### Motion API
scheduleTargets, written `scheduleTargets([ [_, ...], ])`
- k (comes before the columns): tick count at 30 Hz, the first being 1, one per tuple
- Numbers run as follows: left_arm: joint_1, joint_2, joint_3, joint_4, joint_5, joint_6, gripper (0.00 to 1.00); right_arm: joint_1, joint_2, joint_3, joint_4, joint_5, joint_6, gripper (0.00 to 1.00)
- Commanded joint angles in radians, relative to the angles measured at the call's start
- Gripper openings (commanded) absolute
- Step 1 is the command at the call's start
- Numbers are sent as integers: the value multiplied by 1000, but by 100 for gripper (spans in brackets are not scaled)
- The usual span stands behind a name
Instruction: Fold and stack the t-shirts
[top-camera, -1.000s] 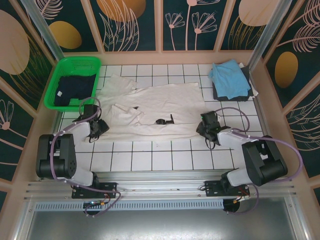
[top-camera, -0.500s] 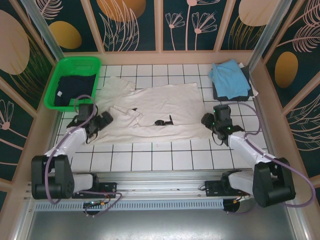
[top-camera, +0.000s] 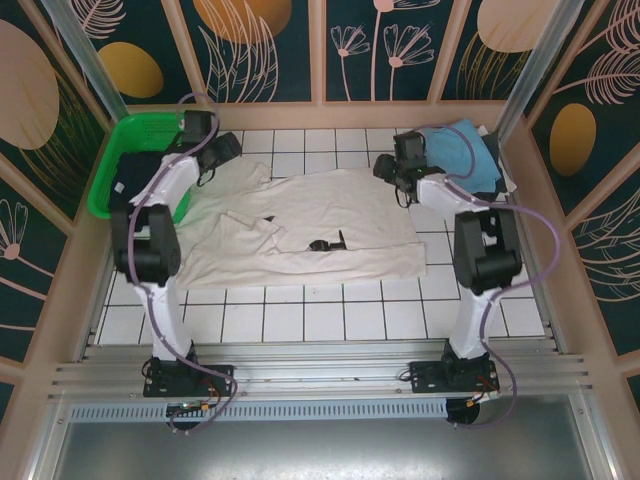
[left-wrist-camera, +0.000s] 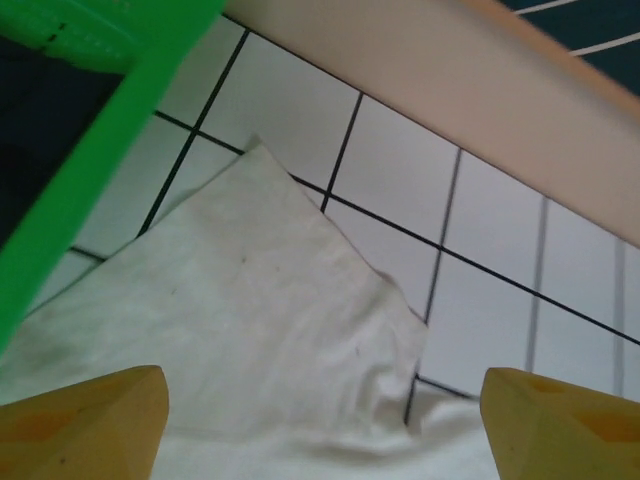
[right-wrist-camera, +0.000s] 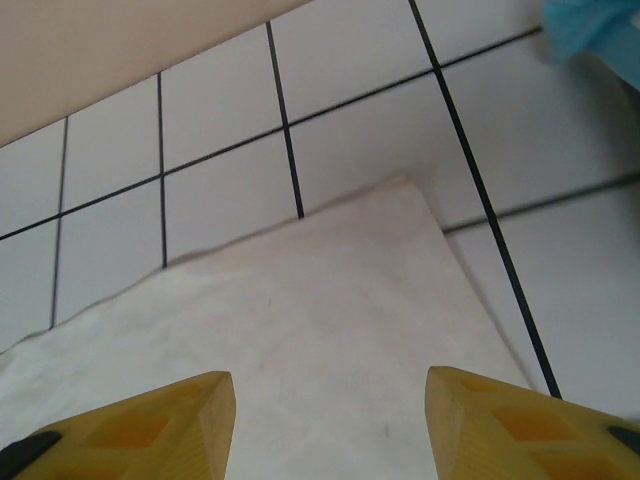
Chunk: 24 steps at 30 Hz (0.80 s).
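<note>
At the far edge of the table (top-camera: 330, 320), left gripper (left-wrist-camera: 322, 385) and right gripper (right-wrist-camera: 328, 378) hung open over far corners of the spread cream-white t-shirt (top-camera: 330, 215); a fold looked imminent, needing both corners pinched.

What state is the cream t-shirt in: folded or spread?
Spread: the cream-white t-shirt lies flat across the tiled table, one sleeve rumpled.

Left gripper (top-camera: 226, 150) over far-left sleeve of spread shirt (top-camera: 320, 215); basket (top-camera: 150, 121) just left of it. Right gripper (top-camera: 385, 172) over shirt's far-right corner; stacked shirts (top-camera: 460, 155) just right.
</note>
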Motion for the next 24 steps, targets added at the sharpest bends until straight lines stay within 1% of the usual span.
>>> scheduleTargets([
  [1,-27,136,183,-127,-69,59,74,-30,124,145,-68,-7,-62,53],
  [4,-26,301,399,-221,-128,62,73,-49,261,302,-130,-20,-75,53],
  [6,-26,411,559,-293,-161,60,76,-62,353,410,-185,-8,-83,53],
  [8,-25,480,648,-317,-201,52,76,-70,424,497,-232,-9,-93,52],
  [11,-18,521,667,-288,-244,29,78,-74,491,577,-274,2,-105,52],
  [13,-6,525,644,-260,-241,-1,78,-77,515,604,-290,-3,-107,46],
  [14,1,525,629,-247,-230,-16,78,-78,520,608,-296,-3,-107,41],
  [16,9,527,607,-227,-209,-30,77,-80,516,595,-305,9,-107,25],
  [18,11,528,600,-217,-185,-35,75,-82,489,547,-299,34,-109,11],
  [19,12,529,597,-212,-178,-34,73,-83,469,514,-290,43,-109,6],
  [21,12,526,587,-202,-144,-26,71,-89,402,408,-260,62,-101,0],
  [24,12,513,551,-165,-99,-5,71,-103,276,217,-168,71,-97,0],
])
